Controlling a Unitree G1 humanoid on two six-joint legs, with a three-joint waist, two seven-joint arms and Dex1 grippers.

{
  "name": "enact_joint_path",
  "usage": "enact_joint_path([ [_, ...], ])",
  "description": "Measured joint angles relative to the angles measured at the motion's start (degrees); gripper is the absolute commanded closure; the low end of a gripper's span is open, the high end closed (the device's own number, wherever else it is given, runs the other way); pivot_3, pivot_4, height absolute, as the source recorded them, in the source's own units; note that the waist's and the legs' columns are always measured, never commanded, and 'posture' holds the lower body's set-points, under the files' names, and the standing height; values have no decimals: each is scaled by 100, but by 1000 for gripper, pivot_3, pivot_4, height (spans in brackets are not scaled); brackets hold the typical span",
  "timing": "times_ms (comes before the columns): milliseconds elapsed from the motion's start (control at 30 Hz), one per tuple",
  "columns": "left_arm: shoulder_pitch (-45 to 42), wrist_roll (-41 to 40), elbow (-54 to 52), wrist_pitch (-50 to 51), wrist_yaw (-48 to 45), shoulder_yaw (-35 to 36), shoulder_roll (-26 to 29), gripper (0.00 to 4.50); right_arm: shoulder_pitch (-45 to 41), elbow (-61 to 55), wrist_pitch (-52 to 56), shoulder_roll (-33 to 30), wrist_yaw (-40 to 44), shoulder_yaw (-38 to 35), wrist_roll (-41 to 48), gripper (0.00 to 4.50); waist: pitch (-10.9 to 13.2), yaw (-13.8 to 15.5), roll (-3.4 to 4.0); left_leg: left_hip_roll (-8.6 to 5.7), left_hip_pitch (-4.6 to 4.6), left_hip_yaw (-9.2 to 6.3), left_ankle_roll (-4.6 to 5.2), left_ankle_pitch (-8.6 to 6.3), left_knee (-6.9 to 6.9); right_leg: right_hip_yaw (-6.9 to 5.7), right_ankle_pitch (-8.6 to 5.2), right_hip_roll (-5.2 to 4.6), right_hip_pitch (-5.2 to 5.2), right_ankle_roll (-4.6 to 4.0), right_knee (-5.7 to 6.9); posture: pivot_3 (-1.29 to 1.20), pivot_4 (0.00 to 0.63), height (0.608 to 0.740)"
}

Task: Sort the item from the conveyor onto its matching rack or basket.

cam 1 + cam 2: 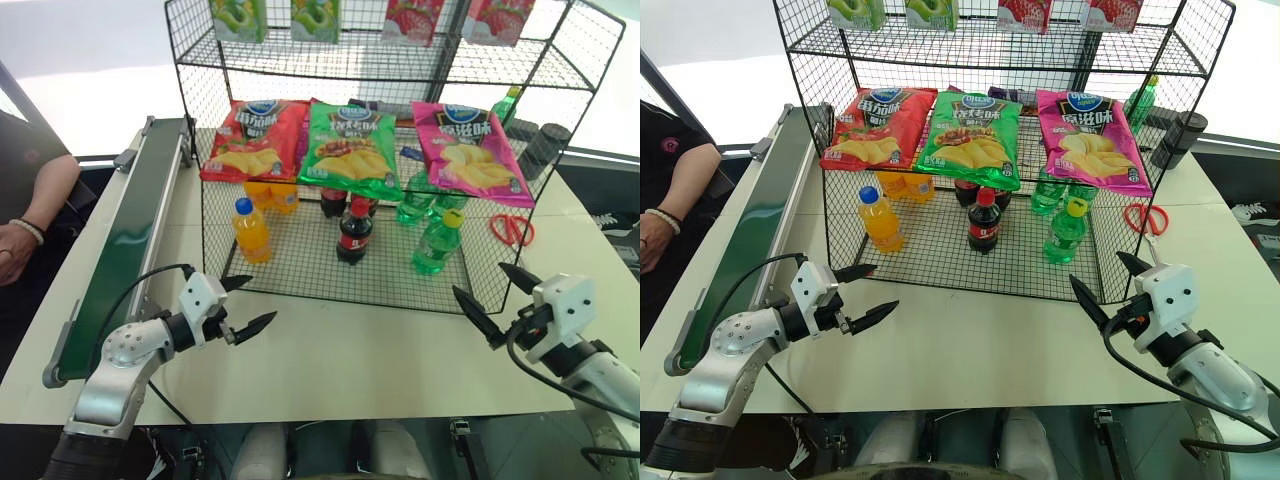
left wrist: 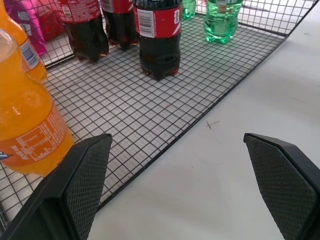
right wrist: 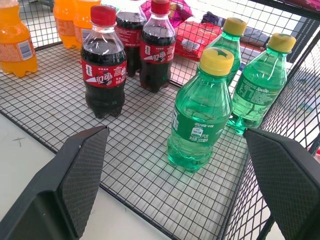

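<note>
The white bench [image 1: 380, 360] carried a tall black wire shelf unit [image 1: 400, 60], with a long dark green conveyor [image 1: 120, 240] running along the robot's left side. No bottle was to be seen on the visible belt. The sloped shelf held chip bags [image 1: 352, 150] in red, green and pink. Below it, the wide low-walled wire-mesh basket [image 1: 300, 270] held orange drink bottles [image 1: 251, 229] on the left, dark cola bottles [image 1: 354, 231] in the middle and green ones on the right.

The front green soda bottle [image 3: 200, 110], yellow-capped, stood upright on the mesh near the basket's right front corner, just ahead of two like it. It looked light, with a smooth rounded plastic wall that would likely give a little under pressure and slip if pinched too lightly. The labelled midsection seemed the best place to take hold, since the cap and neck are narrow.

The right pincer [image 1: 495, 296] hovered over the bench just outside the basket's front right edge, fingers spread wide and empty, with that bottle a little ahead of it and roughly between its fingers in the right wrist view. The left pincer [image 1: 245, 305] hung near the basket's front left corner, likewise wide apart and holding nothing, well apart from the green bottles.
</note>
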Motion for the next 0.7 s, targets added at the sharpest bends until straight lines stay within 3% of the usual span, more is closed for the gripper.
enact_joint_path([
  [700, -11, 66, -46, 7, 132, 0, -8, 0, -16, 310, -315, 0, 205, -4, -45, 23, 0, -1, 0, 0, 1, 0, 0, 0, 0, 0, 0, 1, 0, 0, 0, 0, 150, 732],
])
